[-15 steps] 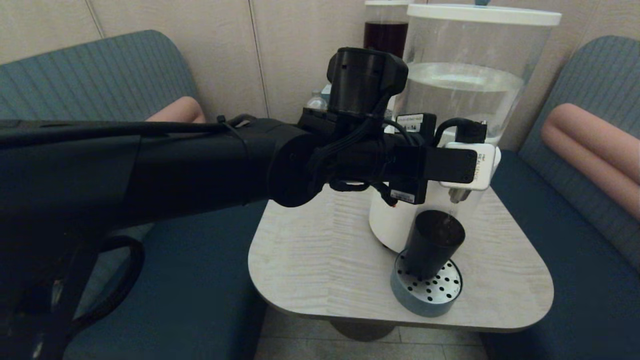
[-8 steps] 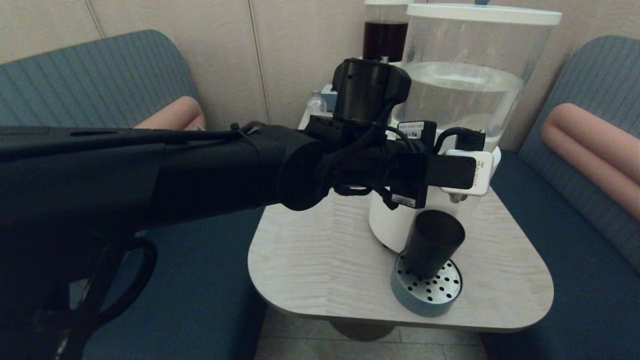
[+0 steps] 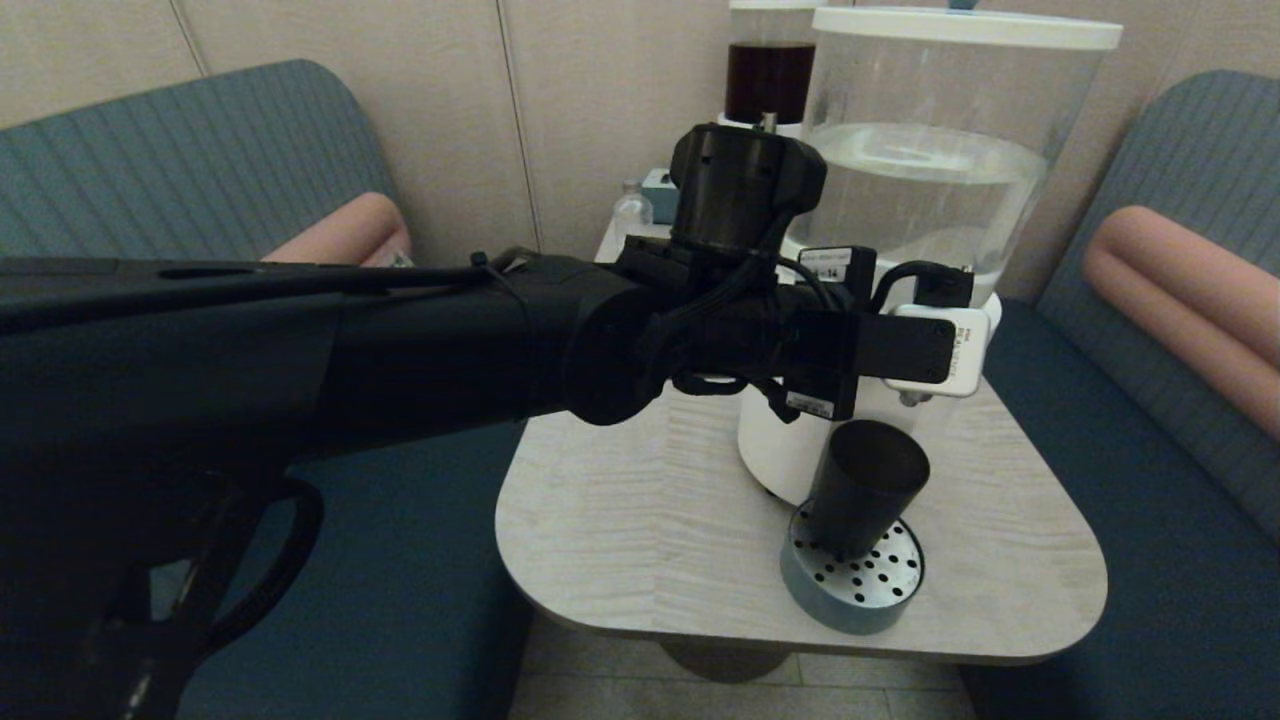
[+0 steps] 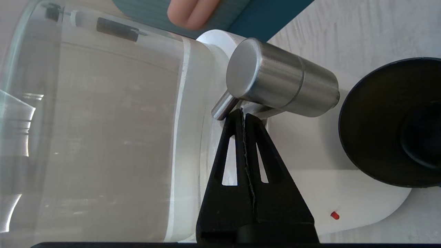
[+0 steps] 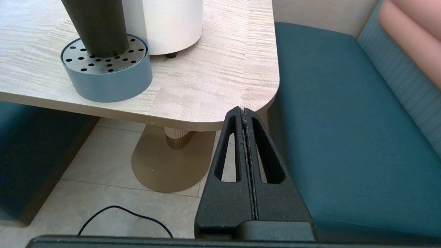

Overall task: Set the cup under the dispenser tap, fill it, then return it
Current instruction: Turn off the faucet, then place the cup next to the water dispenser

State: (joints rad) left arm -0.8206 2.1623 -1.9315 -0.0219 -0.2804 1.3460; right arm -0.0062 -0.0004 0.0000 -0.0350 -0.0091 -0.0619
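Fingers of the left gripper (image 4: 243, 115) are pressed together with nothing between them, and their tips are just beside the tap (image 4: 280, 88), near the thin steel lever under its body; whether they touch it I cannot tell. In the head view the left arm (image 3: 400, 350) reaches across from the left, and its wrist covers the place where the tap sits on the front of the dispenser (image 3: 920, 180). The clear tank of the dispenser holds water.

The cup (image 3: 860, 500) stands upright on the round drip tray (image 3: 850, 595), which has a perforated steel top and a blue-grey wall. The tray lies on the bench (image 3: 620, 520), touching the white base of the dispenser or just beside it. The cup is directly below the tap, and its open rim shows dark in the left wrist view (image 4: 392, 120).

Fingers of the right gripper (image 5: 244, 113) are also together and hold nothing. This gripper hangs low, beyond the bench corner, above the blue seat (image 5: 344, 137) and the floor, well apart from the cup (image 5: 94, 27).
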